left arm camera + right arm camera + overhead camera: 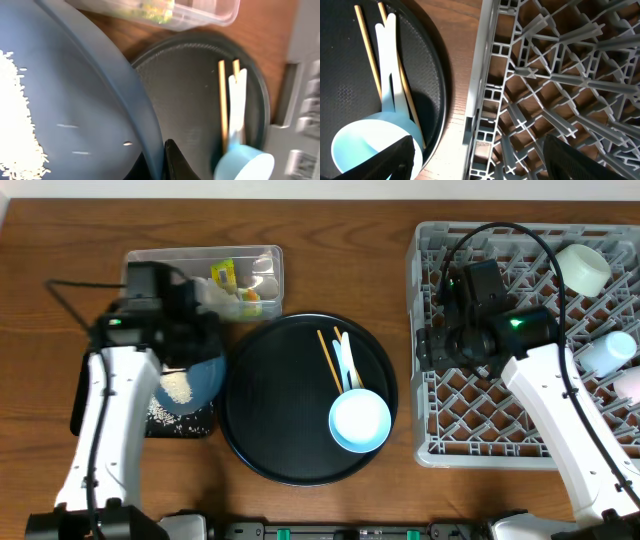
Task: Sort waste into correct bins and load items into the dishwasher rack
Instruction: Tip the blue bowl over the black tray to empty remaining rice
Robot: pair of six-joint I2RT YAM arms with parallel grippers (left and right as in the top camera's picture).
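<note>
Your left arm (100, 420): long white link with rounded edges, black wrist block, small green light (115, 323) glowing, thin black cable (60, 295) looping off its side.
Your right arm (552, 398): same white link, boxy black wrist housing, its own green lamp (517, 323), black lead (505, 230) arching in wide loop.
Left tool (165, 162): two matte black fingers showing, pointed tips.
Right tool (487, 165): two broad matte black fingers (395, 162), rounded, blurred.

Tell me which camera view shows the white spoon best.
Right wrist: the white spoon appears large and sharp, lying beside the chopsticks on the round black tray. Overhead shows it small and partly hidden; left wrist shows it blurred.
</note>
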